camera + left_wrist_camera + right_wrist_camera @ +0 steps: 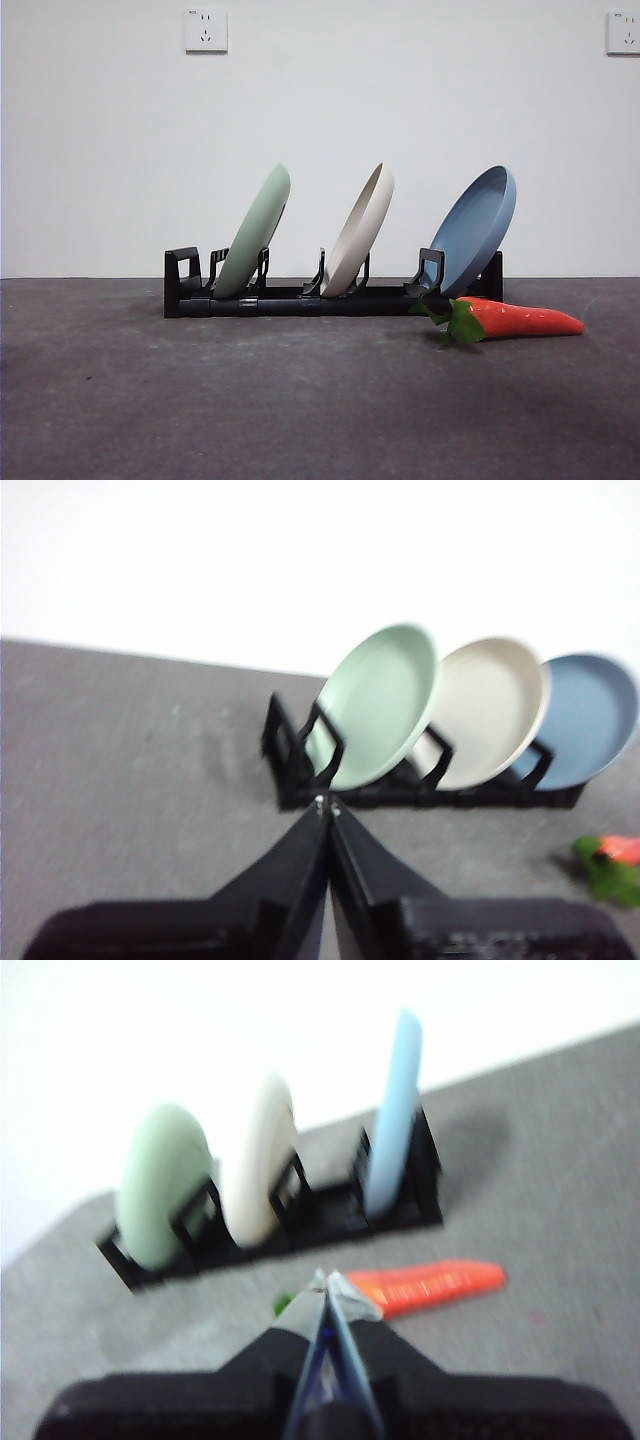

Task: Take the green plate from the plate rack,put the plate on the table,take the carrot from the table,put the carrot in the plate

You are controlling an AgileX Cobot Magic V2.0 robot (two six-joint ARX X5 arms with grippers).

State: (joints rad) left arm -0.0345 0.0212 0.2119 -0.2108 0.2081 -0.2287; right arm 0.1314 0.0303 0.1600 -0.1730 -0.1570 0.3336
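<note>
The green plate [254, 234] leans in the left slot of the black plate rack [300, 298]; it also shows in the left wrist view [380, 705] and the right wrist view [162, 1185]. The carrot [520, 320] lies on the table [200, 400] in front of the rack's right end, leaves toward the rack. It shows in the right wrist view [430, 1285] and partly in the left wrist view [612, 862]. My left gripper [327, 806] is shut and empty, short of the rack. My right gripper [326, 1282] is shut and empty, near the carrot's leafy end. Neither arm shows in the front view.
A cream plate [360, 230] stands in the rack's middle slot and a blue plate [478, 230] in the right slot. A white wall with two sockets [205, 30] stands behind the table.
</note>
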